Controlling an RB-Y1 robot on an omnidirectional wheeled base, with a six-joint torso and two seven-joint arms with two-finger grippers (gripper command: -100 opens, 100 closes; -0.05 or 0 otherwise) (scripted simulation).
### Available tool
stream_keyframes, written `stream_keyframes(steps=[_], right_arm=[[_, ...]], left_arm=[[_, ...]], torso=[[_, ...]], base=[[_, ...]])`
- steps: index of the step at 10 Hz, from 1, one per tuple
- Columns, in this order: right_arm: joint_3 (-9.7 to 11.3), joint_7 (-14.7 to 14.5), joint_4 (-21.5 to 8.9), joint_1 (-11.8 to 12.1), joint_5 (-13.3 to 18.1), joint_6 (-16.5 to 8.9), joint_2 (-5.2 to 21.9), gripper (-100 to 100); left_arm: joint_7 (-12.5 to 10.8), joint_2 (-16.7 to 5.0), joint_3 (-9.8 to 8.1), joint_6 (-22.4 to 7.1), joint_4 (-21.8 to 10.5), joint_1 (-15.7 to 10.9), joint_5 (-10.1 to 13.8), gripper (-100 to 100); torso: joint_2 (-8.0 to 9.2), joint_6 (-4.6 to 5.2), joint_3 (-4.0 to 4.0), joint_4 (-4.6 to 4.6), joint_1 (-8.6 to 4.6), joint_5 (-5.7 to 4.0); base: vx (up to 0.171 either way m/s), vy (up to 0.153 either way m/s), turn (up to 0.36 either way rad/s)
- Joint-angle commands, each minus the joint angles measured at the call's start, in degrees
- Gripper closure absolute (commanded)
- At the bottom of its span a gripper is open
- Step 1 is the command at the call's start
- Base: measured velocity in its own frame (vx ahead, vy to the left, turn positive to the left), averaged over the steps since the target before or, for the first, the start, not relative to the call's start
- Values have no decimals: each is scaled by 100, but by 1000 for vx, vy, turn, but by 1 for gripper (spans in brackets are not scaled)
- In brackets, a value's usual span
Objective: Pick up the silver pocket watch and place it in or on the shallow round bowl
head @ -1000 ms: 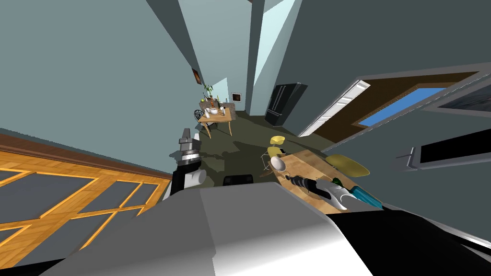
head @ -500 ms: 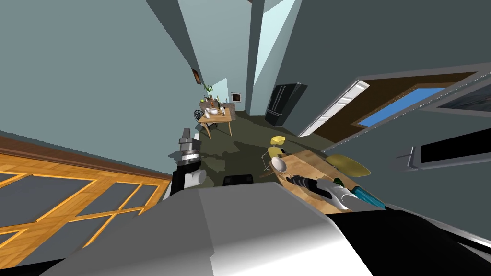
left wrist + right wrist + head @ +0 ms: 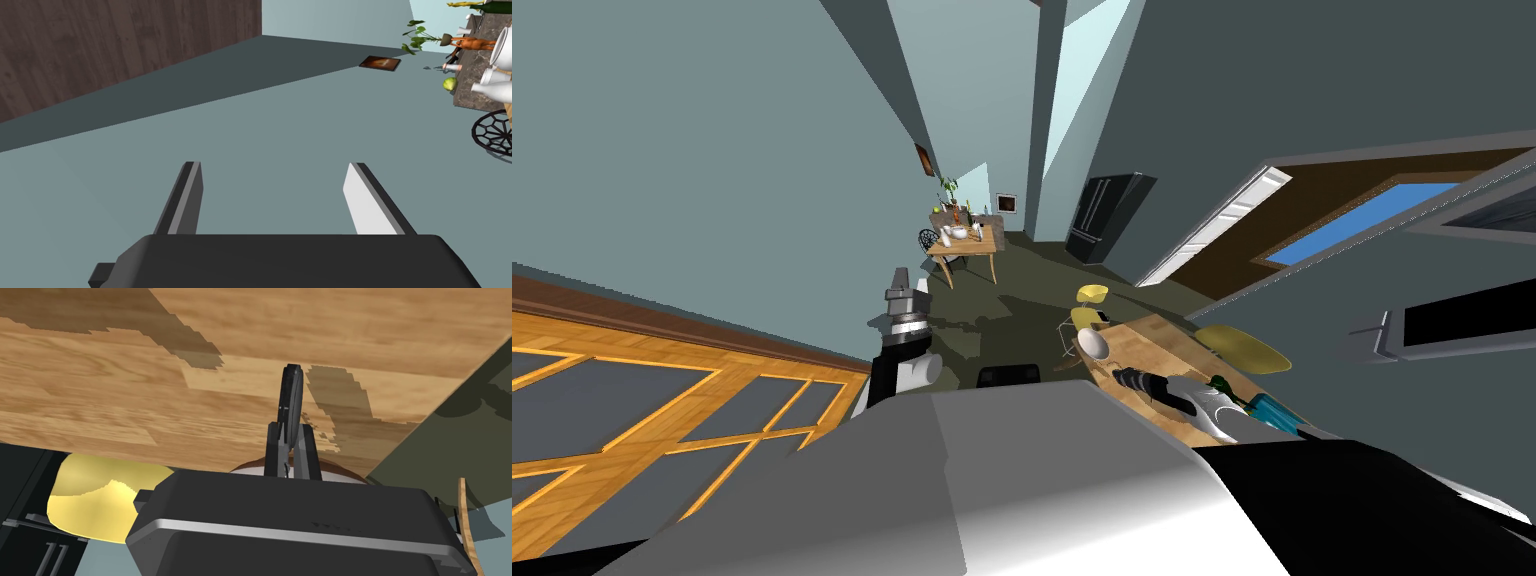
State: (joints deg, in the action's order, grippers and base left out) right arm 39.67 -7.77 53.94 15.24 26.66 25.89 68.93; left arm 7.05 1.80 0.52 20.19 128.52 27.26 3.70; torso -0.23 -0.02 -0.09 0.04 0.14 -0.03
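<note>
Watch [image 3: 291,395] is in the right gripper [image 3: 290,430]: both fingers [image 3: 273,448] are closed tight on its lower part with nothing else between them. The watch is a thin dark grey disc seen edge-on, sticking out past the fingertips.

The wooden table [image 3: 100,388] top lies behind it, with blocky shadows on the boards next to the watch. Can't tell the gap between watch and boards.

In the head view the right gripper [image 3: 1118,373] is over the table [image 3: 1152,345], just beside the white bowl [image 3: 1092,343], with the fingers pointing toward it. The watch is too small to make out there, so can't tell if it overlaps the bowl rim.

In the right wrist view a white curved patch with a brown edge [image 3: 335,469] peeks over the gripper body, right under the fingers. It could be the bowl, can't confirm.

A yellow seat [image 3: 90,498] sits past the table edge, near the gripper body. In the head view there are yellow chairs at the table's far end [image 3: 1090,292] and on its side [image 3: 1242,345].

Left gripper [image 3: 275,197] is wide open and holds nothing. In the head view it is raised on my left [image 3: 900,288], well apart from the table
</note>
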Motion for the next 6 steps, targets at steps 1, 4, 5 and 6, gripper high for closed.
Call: stream_keyframes(steps=[1, 4, 5, 6], right_arm=[[0, 0, 0, 0, 0, 0, 0, 100], [-5, 1, -7, -1, -1, -9, 8, 0], [-10, 49, 118, 47, -28, 12, 172, 100], [-3, 77, 163, 54, -38, 45, 262, 100]], left_arm=[[0, 0, 0, 0, 0, 0, 0, 0], [0, 0, 0, 0, 0, 0, 0, 0], [0, 0, 0, 0, 0, 0, 0, 0], [0, 0, 0, 0, 0, 0, 0, 0]], torso=[[0, 0, 0, 0, 0, 0], [1, -2, 0, -1, 9, -4], [1, -2, 0, -1, 10, -4], [2, 1, 0, -1, 20, 1]], base=[[1, -7, -3], [0, 0, 0], [4, 28, -58], [3, 46, -72]])
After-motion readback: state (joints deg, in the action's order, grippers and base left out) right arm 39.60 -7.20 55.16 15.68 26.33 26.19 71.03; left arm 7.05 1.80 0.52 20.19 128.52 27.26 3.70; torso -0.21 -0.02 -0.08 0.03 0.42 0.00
